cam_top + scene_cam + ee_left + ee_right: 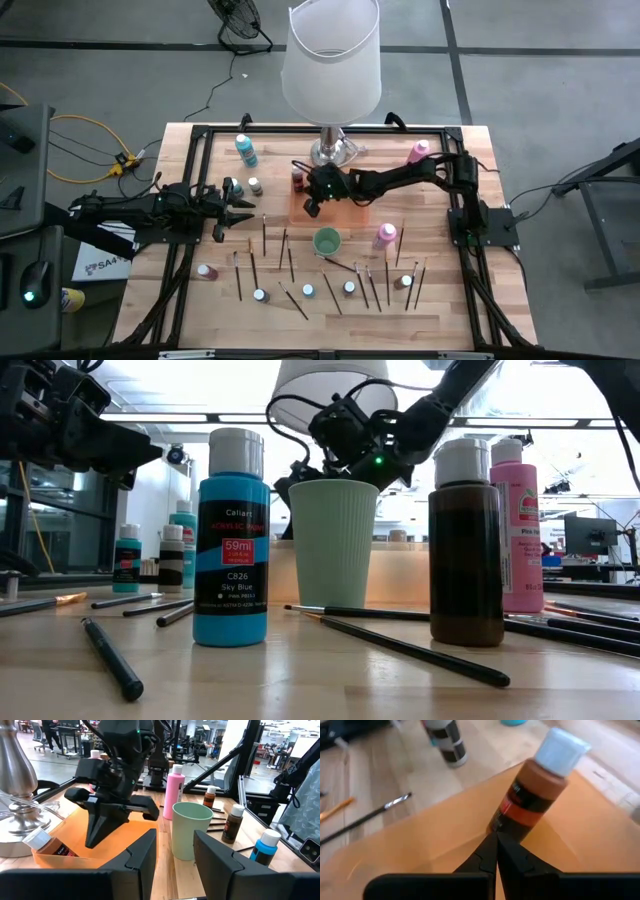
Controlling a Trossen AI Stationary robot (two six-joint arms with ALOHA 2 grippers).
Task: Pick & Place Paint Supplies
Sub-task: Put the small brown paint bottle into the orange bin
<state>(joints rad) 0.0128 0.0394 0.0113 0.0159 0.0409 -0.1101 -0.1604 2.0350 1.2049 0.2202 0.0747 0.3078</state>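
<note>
A brown paint bottle (532,795) with a white cap lies on its side in the orange tray (345,212) in front of the lamp. My right gripper (496,845) is shut and empty, slanting down over the tray with its tips at the bottle's bottom end. It also shows in the left wrist view (95,837). My left gripper (175,855) waits open and level at the table's left side (243,208). A green cup (327,241) stands upright near the tray. Several brushes (290,265) and small bottles (308,290) rest on the near half of the table. My right gripper's shut fingertips (490,842) stand right at the brown bottle's bottom end (507,827), coming from above at a slant. I cannot tell whether they touch it. The bottle lies tilted on the tray's rim, its cap pointing away from the fingers.
The big lamp (333,60) stands at the far centre, its base next to the tray. A teal bottle (245,150) and a pink one (419,151) stand at the far side. Another pink bottle (385,235) stands right of the cup. A black-and-white bottle (447,742) stands left of the tray.
</note>
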